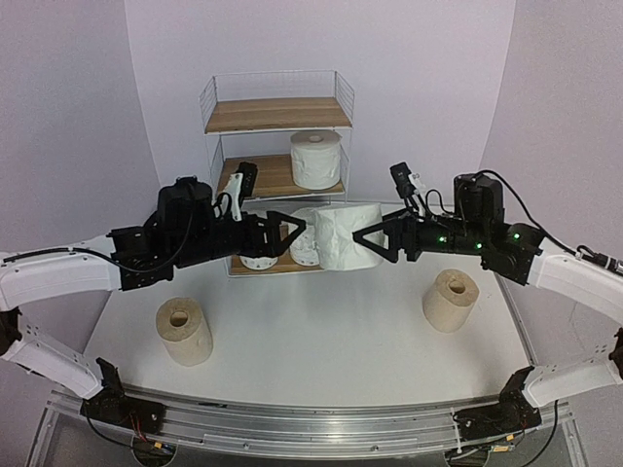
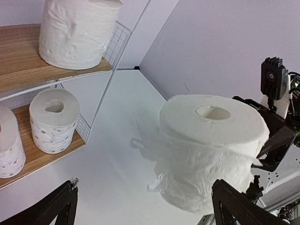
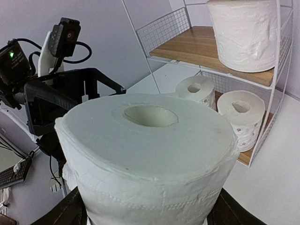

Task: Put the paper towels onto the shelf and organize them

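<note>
My right gripper (image 1: 375, 238) is shut on a plain white paper towel roll (image 1: 347, 236), held upright in the air in front of the shelf (image 1: 277, 115). The roll fills the right wrist view (image 3: 150, 159). My left gripper (image 1: 292, 233) is open and empty, just left of that roll, which hangs ahead of its fingers (image 2: 234, 206) in the left wrist view (image 2: 211, 140). A second plain white roll (image 1: 316, 159) stands on the middle board. Two dotted rolls (image 2: 54, 119) (image 2: 9, 150) stand on the bottom board. Two tan rolls (image 1: 184, 331) (image 1: 451, 300) stand on the table.
The shelf's top board (image 1: 282, 109) is bare. The shelf's right white wire side rail (image 3: 281, 70) is behind the held roll. The table (image 1: 321, 341) stretches between the two tan rolls.
</note>
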